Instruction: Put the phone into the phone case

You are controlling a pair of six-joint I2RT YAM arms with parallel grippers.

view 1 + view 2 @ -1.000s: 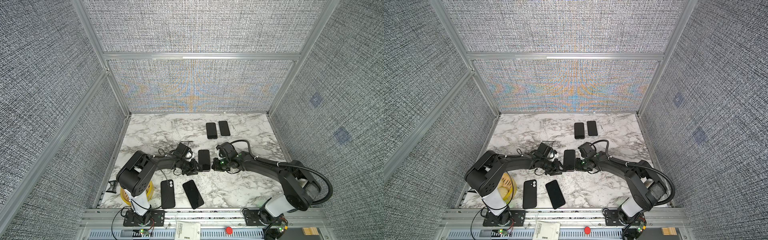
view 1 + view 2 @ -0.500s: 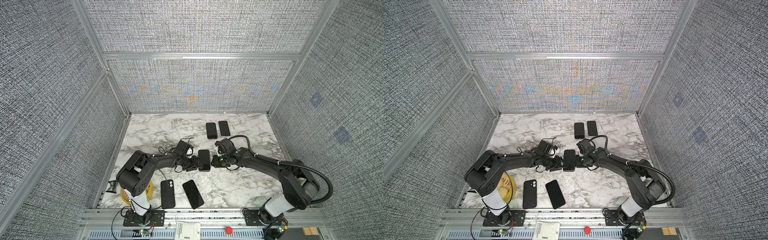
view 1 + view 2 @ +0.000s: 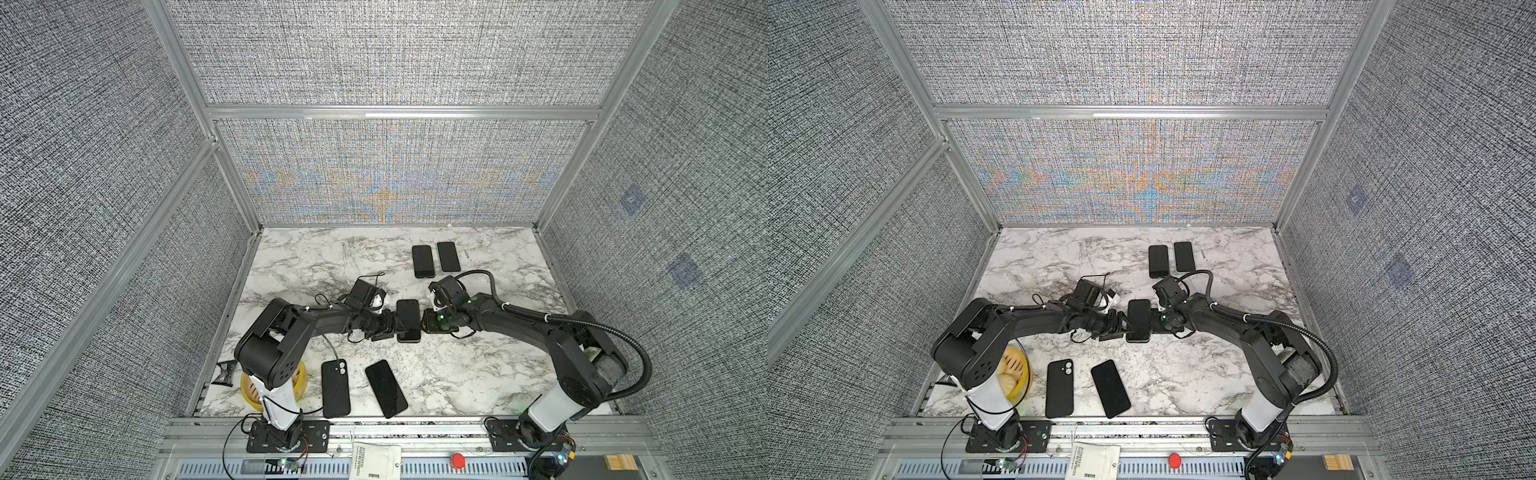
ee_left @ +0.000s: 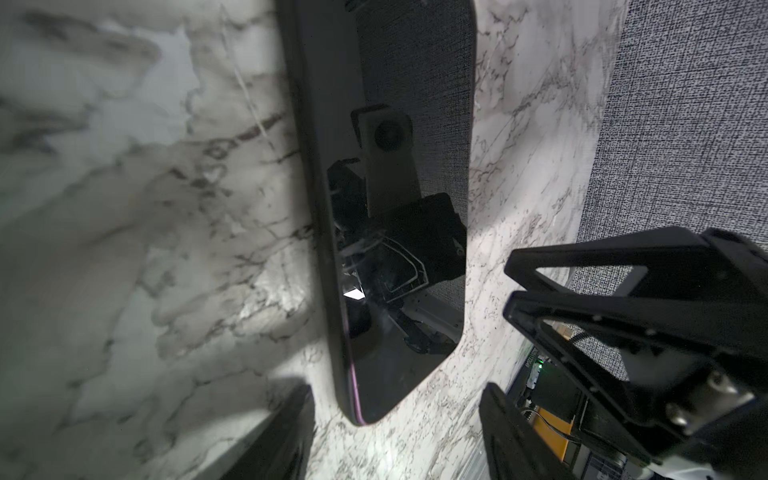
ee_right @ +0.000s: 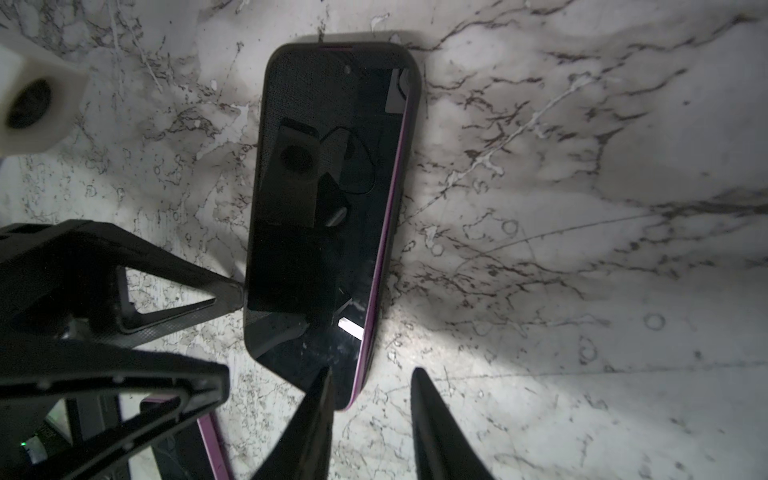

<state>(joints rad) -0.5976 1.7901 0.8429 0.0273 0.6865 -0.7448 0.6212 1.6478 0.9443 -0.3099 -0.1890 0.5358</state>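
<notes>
Marble desk; at its middle a purple-edged phone lies in a black phone case, between two grippers.
Yellow basket at the near left corner; spare case and loose phone by the near edge, two more phones near the far edge. Left gripper released, one fingertip touching the case's side. Right gripper part-open, grasping nothing.

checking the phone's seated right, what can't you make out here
- Black-screened, purple-edged phone: one end cut off by the left wrist picture's edge.
- A near corner of it: under a finger of the right hand, right wrist view.
- Yellow round basket: mostly behind the left arm in both top views.
- Small dark object beside that basket: too small to identify, top view.
</notes>
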